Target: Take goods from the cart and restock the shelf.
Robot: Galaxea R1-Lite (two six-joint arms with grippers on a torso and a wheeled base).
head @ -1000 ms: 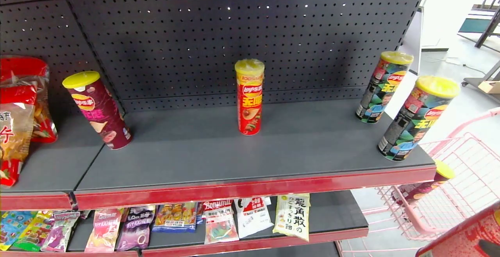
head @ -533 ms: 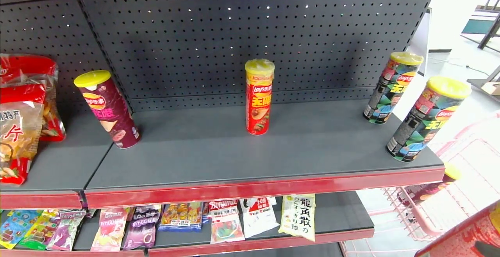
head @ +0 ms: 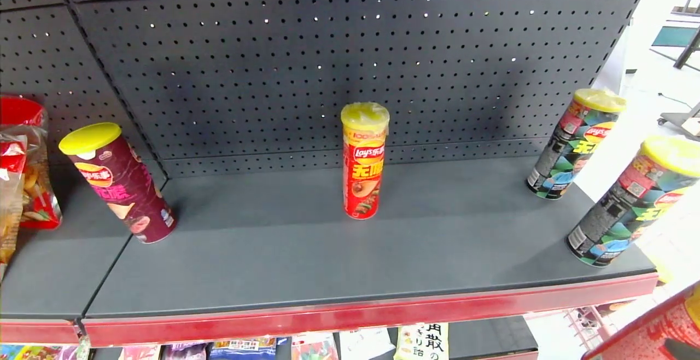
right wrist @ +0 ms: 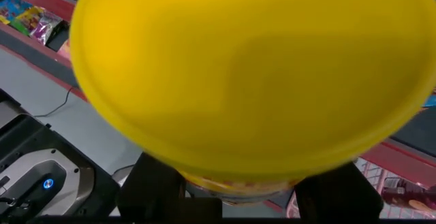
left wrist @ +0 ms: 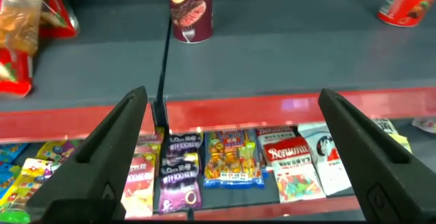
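Note:
On the dark upper shelf point(head: 306, 261) stand a maroon chip can point(head: 123, 187) at the left, a red chip can point(head: 362, 163) in the middle and two black-and-green cans point(head: 574, 144) point(head: 629, 207) at the right. My right gripper point(right wrist: 245, 193) is shut on another red can point(head: 651, 330) with a yellow lid point(right wrist: 252, 67), low at the right, in front of and below the shelf edge. My left gripper point(left wrist: 233, 96) is open and holds nothing, facing the red shelf lip point(left wrist: 272, 108) below the maroon can point(left wrist: 192, 9).
Snack bags point(head: 22, 174) lie on the neighbouring shelf section at the left. Small packets point(left wrist: 235, 159) line the lower shelf. The pink cart point(right wrist: 402, 173) shows below right, with a maroon can point(right wrist: 409, 197) in it. Wide bare gaps lie between the standing cans.
The whole head picture has shifted: the shelf now sits lower and larger, and the lower shelf and cart have nearly slid out. The cans on the shelf have not moved.

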